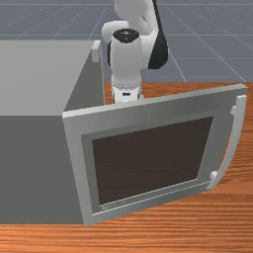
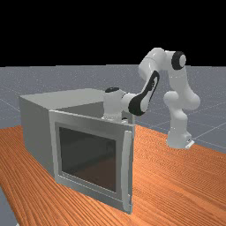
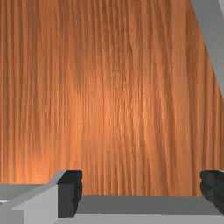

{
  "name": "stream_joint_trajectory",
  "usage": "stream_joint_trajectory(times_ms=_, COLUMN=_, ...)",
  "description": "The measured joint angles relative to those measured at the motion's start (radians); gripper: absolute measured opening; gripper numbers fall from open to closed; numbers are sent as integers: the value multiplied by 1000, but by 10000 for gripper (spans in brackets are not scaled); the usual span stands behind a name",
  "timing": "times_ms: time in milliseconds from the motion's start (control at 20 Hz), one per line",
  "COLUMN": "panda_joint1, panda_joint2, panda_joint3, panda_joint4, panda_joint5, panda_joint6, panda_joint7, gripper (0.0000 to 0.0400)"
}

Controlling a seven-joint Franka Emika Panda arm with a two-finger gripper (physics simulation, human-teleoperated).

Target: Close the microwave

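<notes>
The microwave (image 1: 39, 79) stands at the front view's left, its door (image 1: 221, 129) swung open; the gripper (image 3: 142, 192), fingers spread and pinching nothing, is on the door's inner side. Treat the door as a rigid, hinged panel, probably light to swing when loaded far from the hinge. Clear the inner side, then push on the handle (image 1: 236, 138) or press the outer frame beside it, avoiding the likely slippery window (image 1: 153, 158).
</notes>
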Motion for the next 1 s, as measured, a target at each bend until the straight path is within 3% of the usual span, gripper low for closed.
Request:
stream_joint_trajectory(times_ms=650, panda_joint1=-1, panda_joint2=-79, panda_joint3=1, panda_joint4=59, panda_joint5=0, panda_joint6=-169, panda_joint7=-6, gripper=400)
stream_joint_trajectory(times_ms=850, panda_joint1=-2, panda_joint2=-144, panda_joint3=1, panda_joint4=-36, panda_joint5=-1, panda_joint6=-112, panda_joint7=-14, gripper=400)
stream_joint_trajectory(times_ms=1000, panda_joint1=-3, panda_joint2=-168, panda_joint3=3, panda_joint4=-14, panda_joint5=-2, panda_joint6=-167, panda_joint7=-37, gripper=400)
